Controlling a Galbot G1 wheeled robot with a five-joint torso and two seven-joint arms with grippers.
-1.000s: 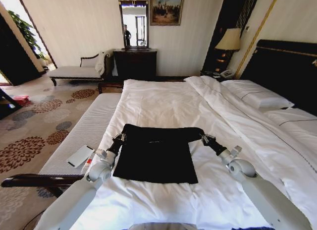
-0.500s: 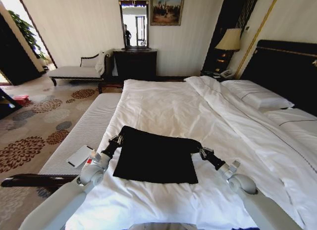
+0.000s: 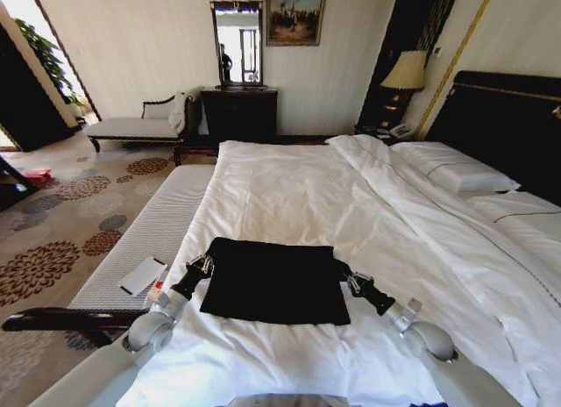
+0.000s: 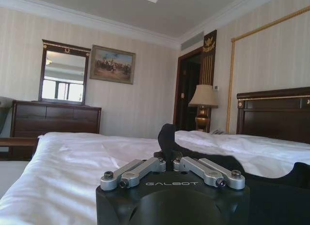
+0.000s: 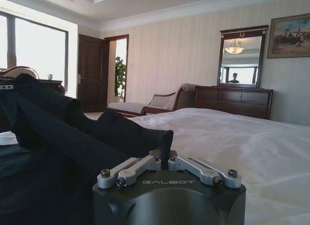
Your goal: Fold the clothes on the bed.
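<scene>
1. The bed (image 3: pixel 289 183) is big and white, with a dark headboard (image 3: pixel 504 126) behind the pillows.
2. The clothes (image 3: pixel 273 282) are one black, soft top, folded into a flat square near the foot of the bed.
3. The left end effector (image 3: pixel 204 265) pinches the top's far left corner.
4. The right end effector (image 3: pixel 348 280) pinches the right edge, bunching the cloth up a little.

Both arms reach forward (low, nearly level), left tool (image 3: pixel 203 265) and right tool (image 3: pixel 347 277) each pinched tight on black fabric, wrists angled inward.
</scene>
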